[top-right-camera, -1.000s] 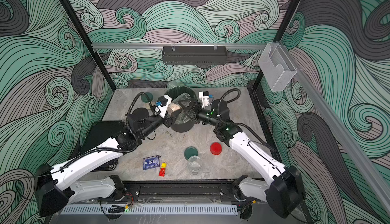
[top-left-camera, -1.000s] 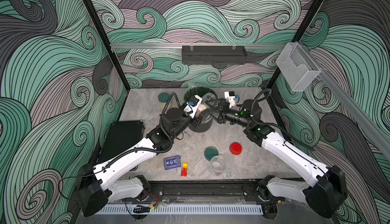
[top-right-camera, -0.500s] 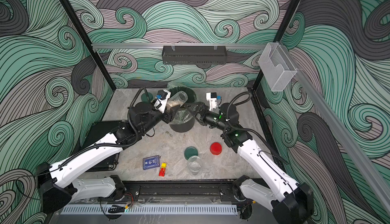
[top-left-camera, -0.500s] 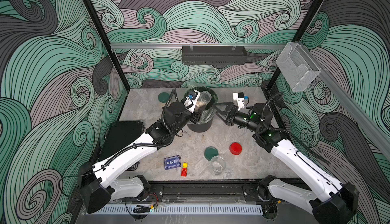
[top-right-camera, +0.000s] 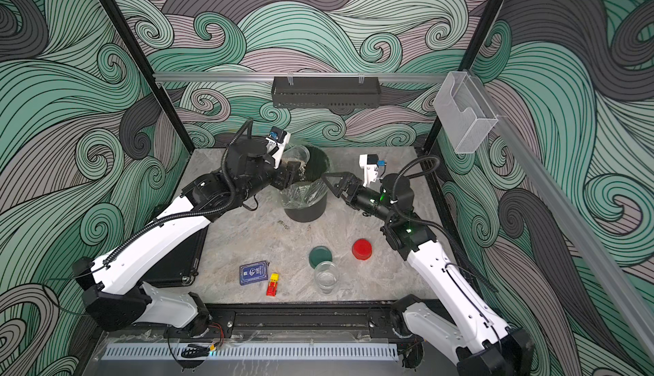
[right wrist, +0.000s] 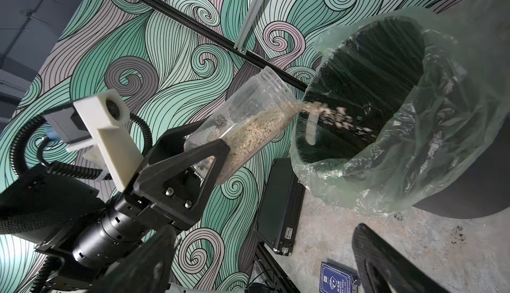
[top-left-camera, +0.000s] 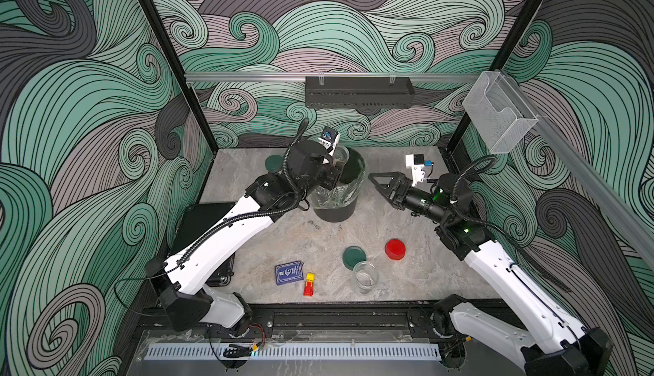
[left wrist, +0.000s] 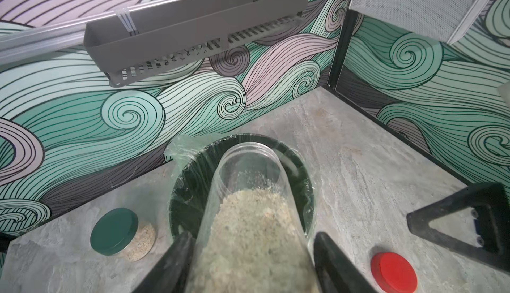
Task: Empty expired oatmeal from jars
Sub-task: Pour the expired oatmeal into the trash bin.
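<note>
Grip first: the left gripper (left wrist: 251, 253) is clamped on the bottom end of an open jar (left wrist: 248, 178), with one black finger on each side of the clear wall. The jar is tipped with its mouth over the black bin (left wrist: 289, 151). The oatmeal (left wrist: 248, 222) has slid toward the mouth, and the right wrist view shows flakes in mid-air dropping into the bin.

I'd guess the jar is light and smooth, so a bit slippery, and stiff enough to take a firm squeeze low on the body where it's held now. The flakes are loose and dusty. They'll probably come out in clumps and scatter if the mouth drifts past the rim. The clear liner (right wrist: 414, 167) is floppy and bunched over the near edge, so it could snag the jar.

The right gripper (top-left-camera: 380, 186) sits just right of the bin with its jaws spread and nothing in them. It's the nearest thing to bump into.

Further out:
- A sealed jar (left wrist: 121, 233) with a green lid stands at the far left of the bin, with oatmeal inside.
- An empty jar (top-left-camera: 365, 276) stands near the front edge, with a green lid (top-left-camera: 354, 256) touching it.
- A red lid (top-left-camera: 395, 249) lies to the right of those.
- A blue card box (top-left-camera: 289, 273) and a red-and-yellow toy (top-left-camera: 309, 284) lie to their left, well out of the pour.
- A few dark specks (top-left-camera: 315, 224) dot the table just in front of the bin.
</note>
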Motion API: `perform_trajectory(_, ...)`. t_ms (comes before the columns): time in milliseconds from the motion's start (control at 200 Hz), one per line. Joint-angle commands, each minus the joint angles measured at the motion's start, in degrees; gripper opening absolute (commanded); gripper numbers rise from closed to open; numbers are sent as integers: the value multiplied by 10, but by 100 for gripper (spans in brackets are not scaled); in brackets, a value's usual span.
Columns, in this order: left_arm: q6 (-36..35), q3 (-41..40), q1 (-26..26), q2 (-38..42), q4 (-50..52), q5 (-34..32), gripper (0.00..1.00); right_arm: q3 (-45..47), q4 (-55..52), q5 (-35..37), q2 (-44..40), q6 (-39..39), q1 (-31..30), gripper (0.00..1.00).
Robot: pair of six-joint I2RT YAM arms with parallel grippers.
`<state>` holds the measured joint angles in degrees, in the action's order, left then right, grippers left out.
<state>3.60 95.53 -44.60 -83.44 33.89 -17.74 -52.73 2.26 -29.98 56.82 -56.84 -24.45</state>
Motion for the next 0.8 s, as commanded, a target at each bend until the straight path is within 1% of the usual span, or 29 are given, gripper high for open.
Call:
perform_trajectory(0, 29, 63, 11, -38, 114, -10, 0, -13, -2, -2, -4, 17, 2, 99)
perform_trajectory(100, 50, 122, 21, -77, 177, 2, 0, -10, -1, -3, -5, 17, 3, 99)
perform_trajectory(235, 58, 186, 30, -117, 227, 14, 0, -8, 0, -3, -7, 17, 4, 99)
perform_trajectory(625, 62, 273, 38, -168, 256, 13, 0, 3, 2, -3, -16, 21, 14, 99)
perform_trajectory(725, 72, 315, 38, -185, 299, 11, 0, 4, 3, -8, -17, 26, 17, 99)
perform_trajectory(796, 83, 346, 38, -195, 333, 13, 0, 6, 14, -10, -21, 44, 18, 99)
